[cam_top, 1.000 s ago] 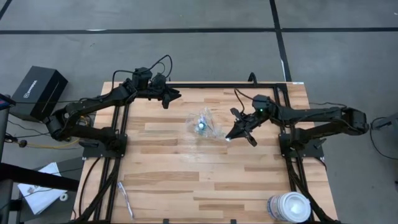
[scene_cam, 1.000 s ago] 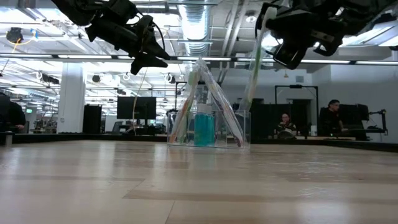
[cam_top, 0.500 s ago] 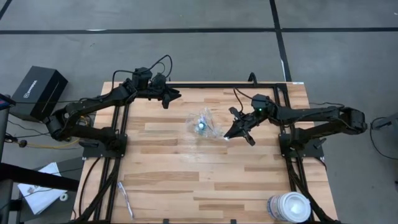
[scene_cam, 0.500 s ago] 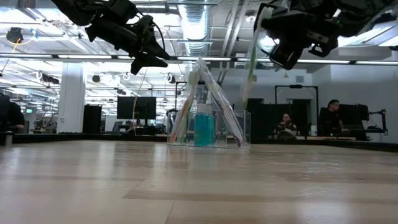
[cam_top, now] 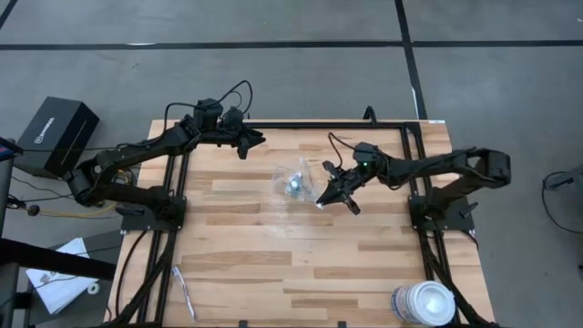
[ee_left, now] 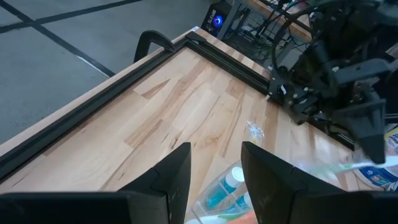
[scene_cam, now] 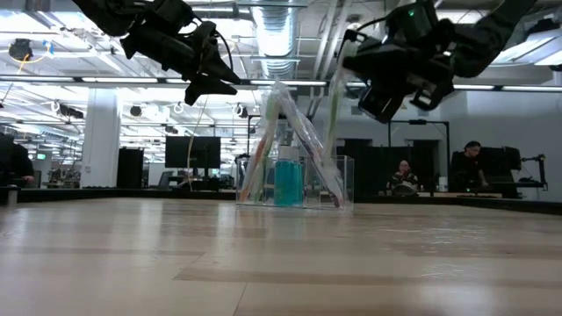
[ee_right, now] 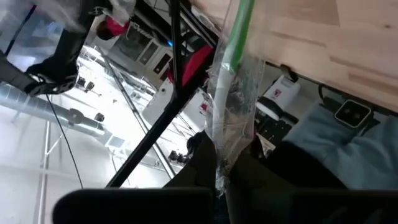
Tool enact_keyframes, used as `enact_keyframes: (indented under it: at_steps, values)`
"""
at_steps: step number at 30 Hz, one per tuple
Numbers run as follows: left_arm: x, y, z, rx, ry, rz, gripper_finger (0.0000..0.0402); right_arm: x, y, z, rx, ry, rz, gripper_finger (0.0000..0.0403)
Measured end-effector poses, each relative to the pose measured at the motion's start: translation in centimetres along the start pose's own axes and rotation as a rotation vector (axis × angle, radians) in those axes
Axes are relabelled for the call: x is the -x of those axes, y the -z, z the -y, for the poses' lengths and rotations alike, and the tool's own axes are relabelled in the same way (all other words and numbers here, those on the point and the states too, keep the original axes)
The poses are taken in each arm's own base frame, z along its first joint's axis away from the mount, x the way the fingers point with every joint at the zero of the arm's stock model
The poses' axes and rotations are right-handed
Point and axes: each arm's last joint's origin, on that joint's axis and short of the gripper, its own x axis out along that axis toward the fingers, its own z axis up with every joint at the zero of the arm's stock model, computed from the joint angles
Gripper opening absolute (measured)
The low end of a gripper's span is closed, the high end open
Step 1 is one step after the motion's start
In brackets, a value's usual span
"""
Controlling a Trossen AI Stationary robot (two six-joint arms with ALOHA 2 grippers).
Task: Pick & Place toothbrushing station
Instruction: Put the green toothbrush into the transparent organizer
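Above the tabletop (cam_top: 273, 246), the right hand (cam_top: 333, 189) pinches a wrapped green brush (scene_cam: 335, 92) beside the clear box (scene_cam: 294, 180), likely to drop it in, while the open left hand (cam_top: 250, 138) waits near the far edge.

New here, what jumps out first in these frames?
The clear container mid-table, toothbrushes leaning in it around a teal bottle. The right gripper is right beside it, holding a wrapped green toothbrush above its edge. The left gripper hangs idle near the far edge.
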Motion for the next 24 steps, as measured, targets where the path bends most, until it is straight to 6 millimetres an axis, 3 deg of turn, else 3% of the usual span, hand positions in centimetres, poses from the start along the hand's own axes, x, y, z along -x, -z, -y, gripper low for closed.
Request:
enact_keyframes:
  at_steps: [12, 24]
  values:
    - [0.0, 0.0, 0.0, 0.001, 0.000, -0.002, 0.0136, 0.6, -3.7, -0.2, 0.018, -0.044, 0.045, 0.0001]
    - [0.0, 0.0, 0.0, 0.001, -0.001, -0.003, 0.0136, 0.7, -4.3, 1.0, 0.015, -0.026, 0.053, 0.0002]
